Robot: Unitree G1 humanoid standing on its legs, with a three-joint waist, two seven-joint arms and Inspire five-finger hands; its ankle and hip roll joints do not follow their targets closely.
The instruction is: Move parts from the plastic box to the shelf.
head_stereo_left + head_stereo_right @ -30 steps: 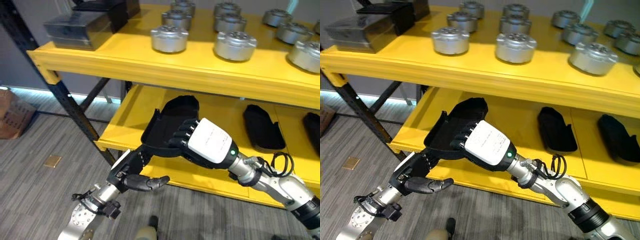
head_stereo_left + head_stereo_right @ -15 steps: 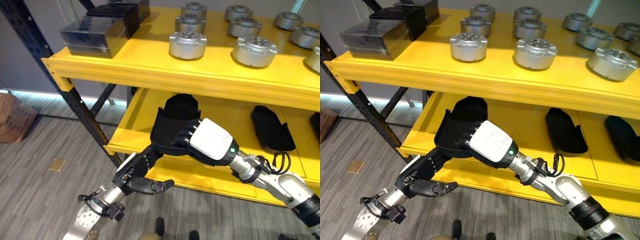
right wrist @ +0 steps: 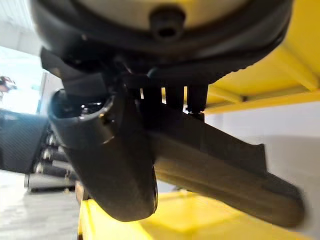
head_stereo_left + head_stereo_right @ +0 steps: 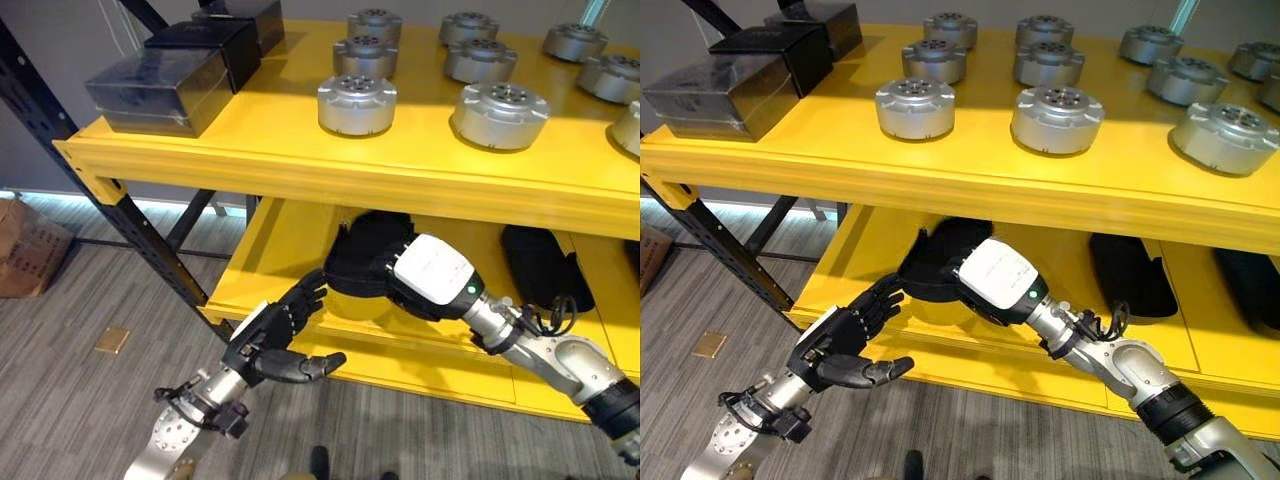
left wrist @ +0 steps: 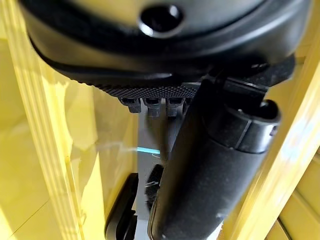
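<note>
Right hand: the right hand [image 4: 432, 275], at centre frame, has its fingers curled round a black part [image 4: 365, 258] and holds it over the lower shelf [image 4: 270, 235], under the lip of the upper shelf [image 4: 300, 130]; its wrist view shows thumb and fingers clamped on the dark part.
Left hand: the left hand [image 4: 270, 340], at lower left of the frame, hangs in front of the lower shelf's front edge with fingers spread and relaxed, holding nothing, just beside the held part.
Other black parts: another black part [image 4: 535, 265] lies on the lower shelf at right of centre.
Upper shelf: round silver parts [image 4: 357, 103] stand in rows across the top; dark boxes [image 4: 160, 75] sit at upper left.
Floor: grey planks at lower left.
</note>
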